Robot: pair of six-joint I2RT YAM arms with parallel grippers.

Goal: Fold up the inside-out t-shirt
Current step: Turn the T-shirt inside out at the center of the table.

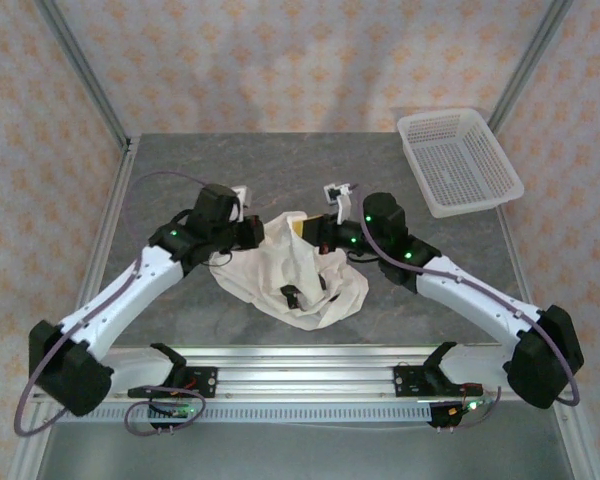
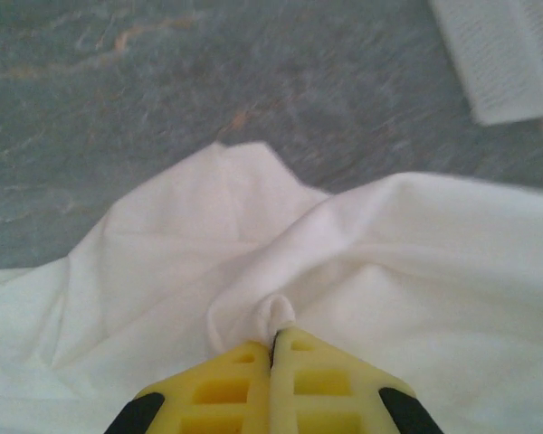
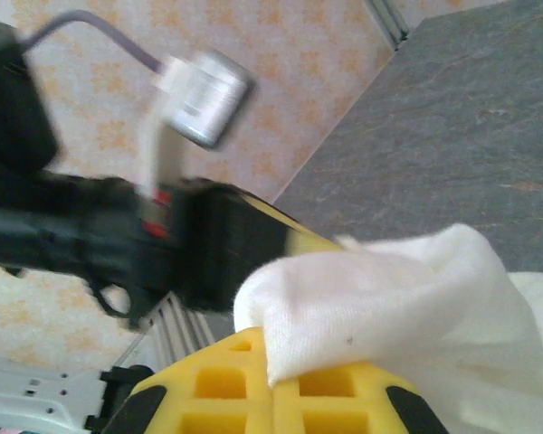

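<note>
At the middle of the table (image 1: 180, 170), the crumpled inside-out t-shirt (image 1: 298, 278) lies bunched between the left gripper (image 2: 273, 342) and the right gripper (image 3: 271, 380), each pinched tight on a fold of it, so the step looks like spreading it out, which next calls for letting go with the right gripper.

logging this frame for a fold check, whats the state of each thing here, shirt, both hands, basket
t-shirt: crumpled in a heap, not yet folded, gripped at two spots
left hand: shut on a small pinch of the t-shirt
right hand: shut on a bunched fold of the t-shirt
basket: upright, open side up, apart from the t-shirt
</note>
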